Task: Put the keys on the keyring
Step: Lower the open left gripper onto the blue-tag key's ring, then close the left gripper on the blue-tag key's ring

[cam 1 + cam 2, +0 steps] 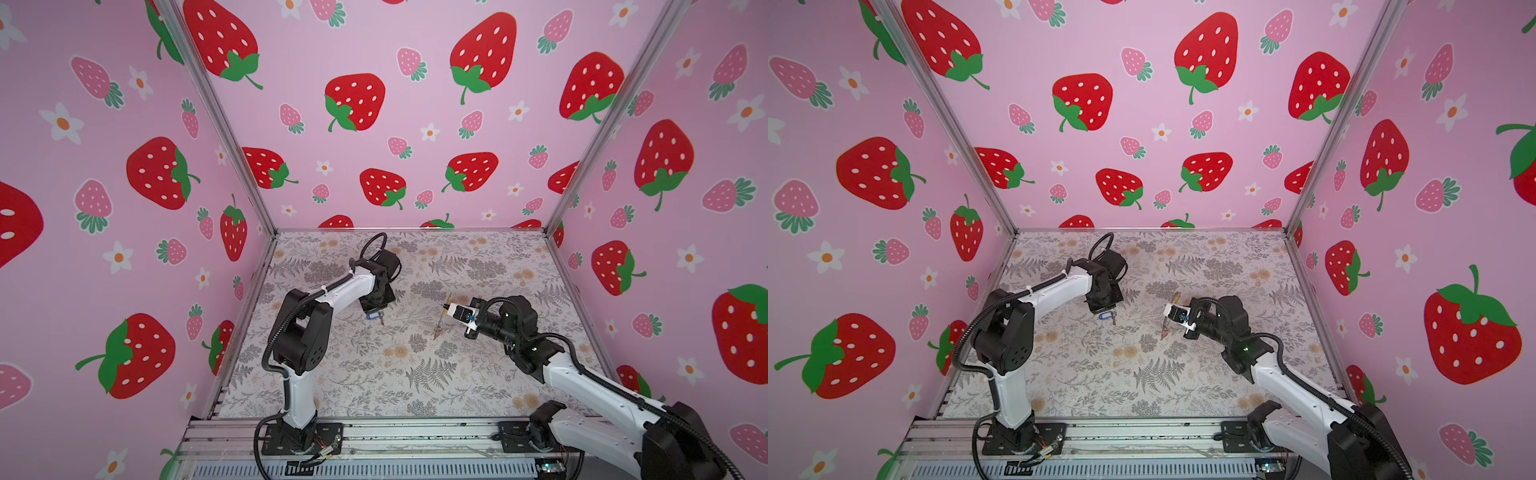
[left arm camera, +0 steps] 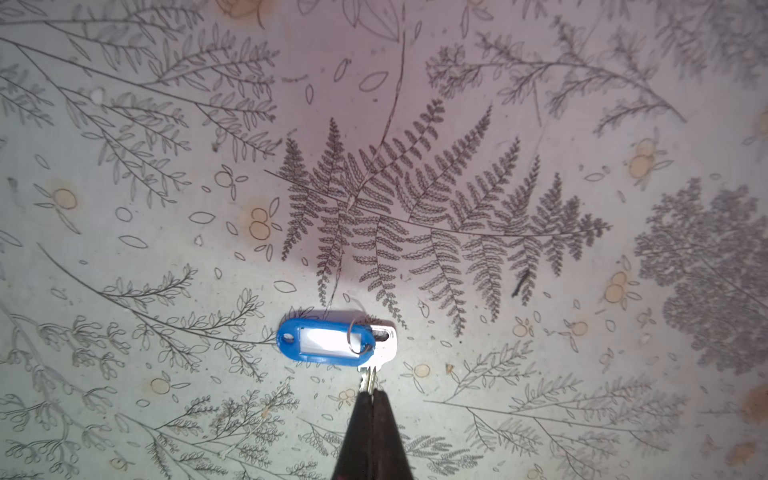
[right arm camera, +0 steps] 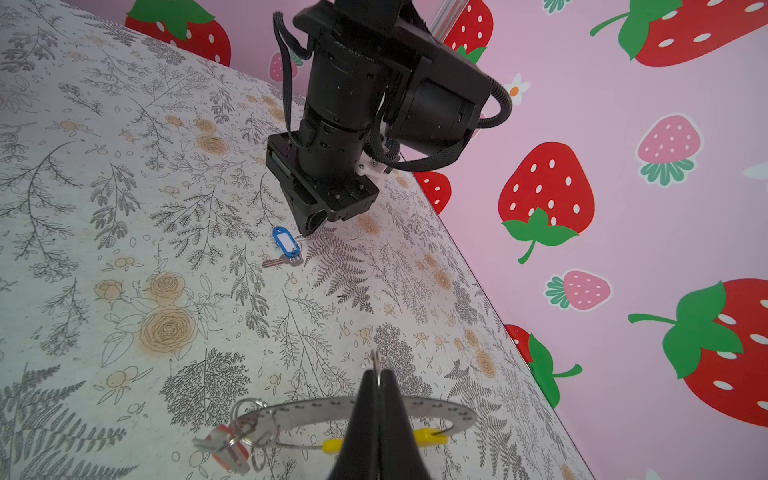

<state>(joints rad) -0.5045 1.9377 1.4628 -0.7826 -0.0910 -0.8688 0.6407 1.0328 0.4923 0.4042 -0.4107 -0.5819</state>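
The left gripper's [image 2: 370, 397] jaws are pressed together. In the left wrist view their tips line up with the blade of the blue-tagged key [image 2: 384, 343], yet the right wrist view shows that blade lying bare, so they seem to hold nothing and hover just above it. The key and its blue tag [image 2: 328, 341] lie flat a little left of the middle of the worktop [image 3: 124, 208]. The right gripper's [image 3: 376, 374] jaws pinch the thin wire of the keyring [image 3: 291, 413], holding the hoop off the worktop right of the middle, with its yellow section [image 3: 430, 435] near the jaws. A red-tagged key [image 3: 226, 451] already hangs on it, so the step in hand looks like picking up the second key. Next, the left jaws would need to part, drop onto the blade or tag, close, and carry the key to the hoop's opening, which I cannot make out.
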